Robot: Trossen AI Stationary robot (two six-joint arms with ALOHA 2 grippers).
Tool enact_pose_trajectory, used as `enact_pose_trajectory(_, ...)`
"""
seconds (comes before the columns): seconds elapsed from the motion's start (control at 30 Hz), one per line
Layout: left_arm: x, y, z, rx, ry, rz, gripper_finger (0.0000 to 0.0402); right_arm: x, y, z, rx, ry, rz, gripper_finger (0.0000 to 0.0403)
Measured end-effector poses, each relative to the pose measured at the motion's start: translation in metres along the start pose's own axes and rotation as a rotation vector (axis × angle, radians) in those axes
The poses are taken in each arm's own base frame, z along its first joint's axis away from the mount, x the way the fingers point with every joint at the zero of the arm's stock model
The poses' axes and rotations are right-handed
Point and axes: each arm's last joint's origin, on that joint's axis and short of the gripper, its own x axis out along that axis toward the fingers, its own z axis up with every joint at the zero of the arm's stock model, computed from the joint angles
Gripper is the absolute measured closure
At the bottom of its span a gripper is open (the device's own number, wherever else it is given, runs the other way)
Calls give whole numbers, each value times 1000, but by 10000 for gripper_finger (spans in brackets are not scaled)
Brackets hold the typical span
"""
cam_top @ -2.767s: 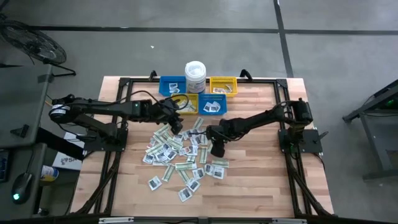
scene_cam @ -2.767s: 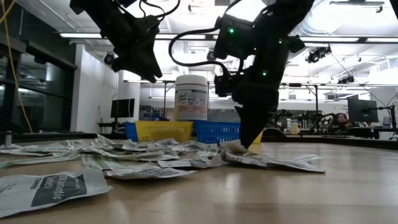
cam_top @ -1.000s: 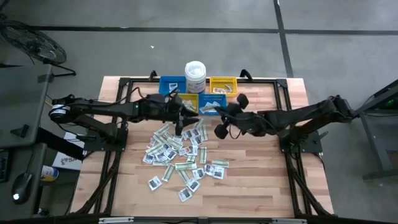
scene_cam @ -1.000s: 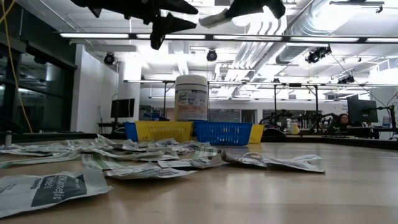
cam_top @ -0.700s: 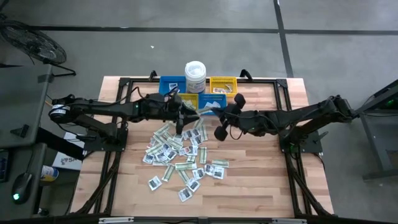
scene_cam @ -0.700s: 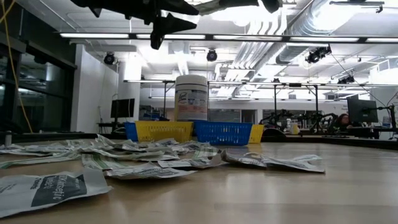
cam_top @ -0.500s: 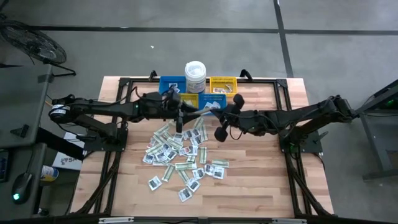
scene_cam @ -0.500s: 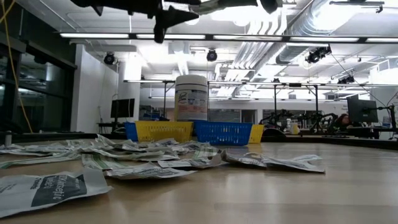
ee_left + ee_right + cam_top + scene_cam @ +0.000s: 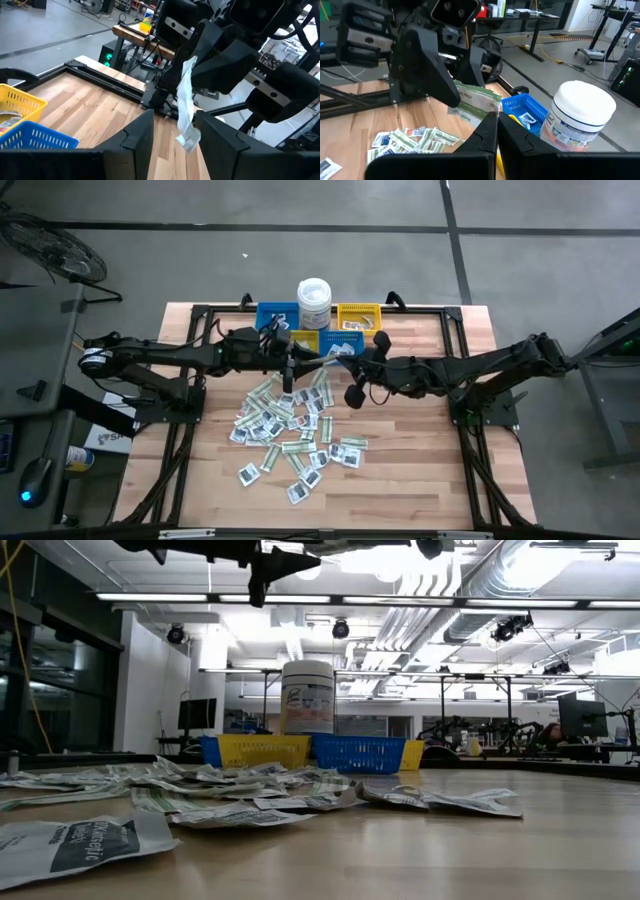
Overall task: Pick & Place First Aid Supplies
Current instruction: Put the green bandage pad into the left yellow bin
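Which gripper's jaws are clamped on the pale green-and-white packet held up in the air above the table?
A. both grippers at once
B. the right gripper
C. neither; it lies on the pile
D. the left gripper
B: the right gripper has its jaws shut on the green-and-white packet, while the left gripper faces it with open jaws, the packet hanging between them untouched.

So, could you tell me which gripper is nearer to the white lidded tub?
Left. The left gripper hangs just in front of the white tub, on its left. The right gripper, shut on a packet, sits slightly farther off, on its right.
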Motion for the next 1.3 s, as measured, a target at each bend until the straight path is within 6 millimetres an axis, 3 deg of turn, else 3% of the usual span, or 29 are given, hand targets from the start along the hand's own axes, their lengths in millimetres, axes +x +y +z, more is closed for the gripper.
enact_pose_trajectory(0.23,0,0,0,-1,0,0,277,1,0,1,6,-12,8,403)
enact_pose_trajectory(0.47,0,0,0,-2,0,0,391,1,0,1,6,-11,8,403)
enact_pose_trajectory(0.7,0,0,0,0,2,-4,398,1,0,1,3,-12,6,398)
enact_pose_trajectory(0.83,0,0,0,0,3,-5,399,1,0,1,13,-12,7,361)
enact_pose_trajectory(1.03,0,1,-1,14,16,10,400,-5,-5,7,56,-36,-35,266)
enact_pose_trajectory(1.17,-1,8,-9,45,84,122,401,-15,-14,16,85,-81,-123,208)
enact_pose_trajectory(1.3,-4,25,-16,39,188,232,401,-27,-23,25,104,-111,-169,175)
